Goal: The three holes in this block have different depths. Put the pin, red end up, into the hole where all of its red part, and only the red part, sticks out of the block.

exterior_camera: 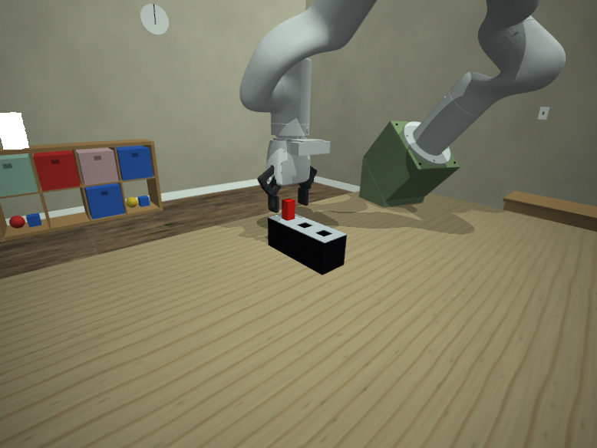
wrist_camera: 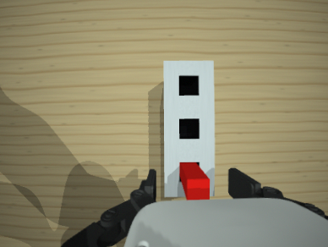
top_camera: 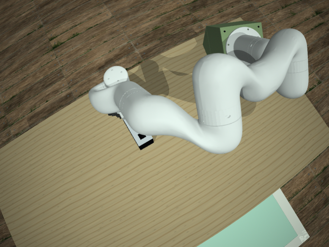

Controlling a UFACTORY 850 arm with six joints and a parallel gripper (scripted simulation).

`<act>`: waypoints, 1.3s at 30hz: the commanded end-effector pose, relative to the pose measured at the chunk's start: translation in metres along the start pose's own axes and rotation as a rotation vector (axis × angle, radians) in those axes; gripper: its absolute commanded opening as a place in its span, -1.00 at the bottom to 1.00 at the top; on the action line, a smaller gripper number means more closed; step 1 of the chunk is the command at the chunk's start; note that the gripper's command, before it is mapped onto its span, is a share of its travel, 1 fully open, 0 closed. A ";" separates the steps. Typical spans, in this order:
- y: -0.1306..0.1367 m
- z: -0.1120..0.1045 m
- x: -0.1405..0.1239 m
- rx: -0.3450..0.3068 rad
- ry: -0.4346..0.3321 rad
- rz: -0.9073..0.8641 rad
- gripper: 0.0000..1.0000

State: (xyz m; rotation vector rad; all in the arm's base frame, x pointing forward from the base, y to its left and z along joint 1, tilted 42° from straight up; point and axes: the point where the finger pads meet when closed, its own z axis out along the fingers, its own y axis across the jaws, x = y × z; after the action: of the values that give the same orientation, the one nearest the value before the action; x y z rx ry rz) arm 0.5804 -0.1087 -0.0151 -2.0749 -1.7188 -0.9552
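Note:
A black block with a grey top (exterior_camera: 307, 242) lies on the table; it also shows in the wrist view (wrist_camera: 188, 127) and partly under the arm in the overhead view (top_camera: 140, 135). The pin (exterior_camera: 288, 209) stands upright in the end hole nearest my gripper, with only red showing above the block; it shows in the wrist view (wrist_camera: 194, 181) too. The other two holes (wrist_camera: 188, 85) (wrist_camera: 188, 128) hold nothing. My gripper (exterior_camera: 288, 196) is open, its fingers wide on either side of the pin's top without touching it (wrist_camera: 192, 186).
The arm's green base (exterior_camera: 404, 164) stands at the table's far side. A shelf with coloured boxes (exterior_camera: 77, 180) stands by the wall at the left. A pale green mat (top_camera: 257, 226) lies past the table's near corner.

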 end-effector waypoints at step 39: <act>0.001 -0.011 0.000 -0.002 0.000 -0.001 -1.00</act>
State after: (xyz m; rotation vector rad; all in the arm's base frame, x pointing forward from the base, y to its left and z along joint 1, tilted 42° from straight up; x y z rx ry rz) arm 0.5783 -0.1133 -0.0091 -2.0751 -1.7194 -0.9559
